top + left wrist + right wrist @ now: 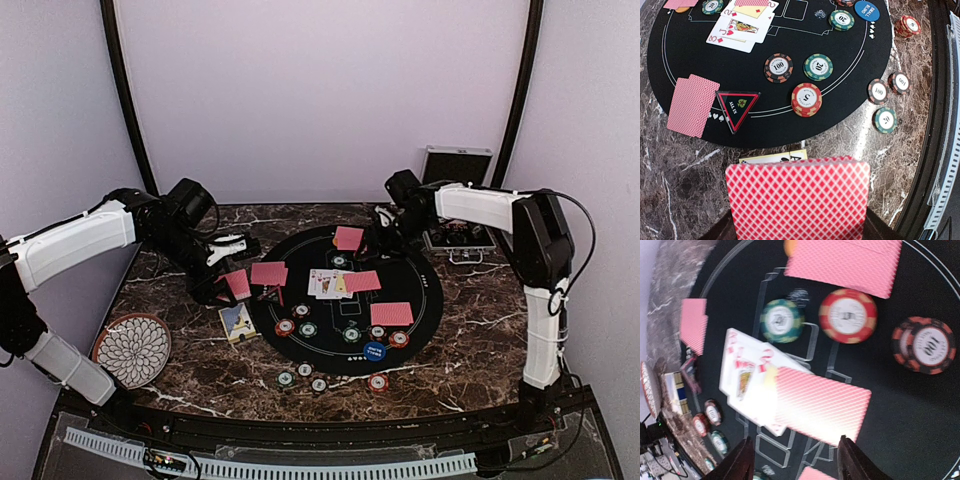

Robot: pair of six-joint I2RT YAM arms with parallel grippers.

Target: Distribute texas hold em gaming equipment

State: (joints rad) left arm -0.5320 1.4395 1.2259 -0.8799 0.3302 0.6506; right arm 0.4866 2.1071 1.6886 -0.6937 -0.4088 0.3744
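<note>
My left gripper [226, 280] is shut on a stack of red-backed cards [797, 200] and holds it over the marble just left of the black round mat [430, 295]. Pairs of red-backed cards [391, 314] lie around the mat, and face-up cards [325, 283] lie at its middle. Red, green and black chips [806, 98] and a blue button disc [375, 351] sit on the mat's near half. My right gripper [797, 460] is open and empty, above a red-backed card [822, 405] that overlaps the face-up cards [747, 375].
The open chip case [458, 165] stands at the back right behind the right arm. A flower-patterned plate [132, 348] lies front left. A card box [237, 322] lies by the mat's left edge. A triangular marker [736, 106] lies on the mat. Loose chips [305, 378] sit near the front.
</note>
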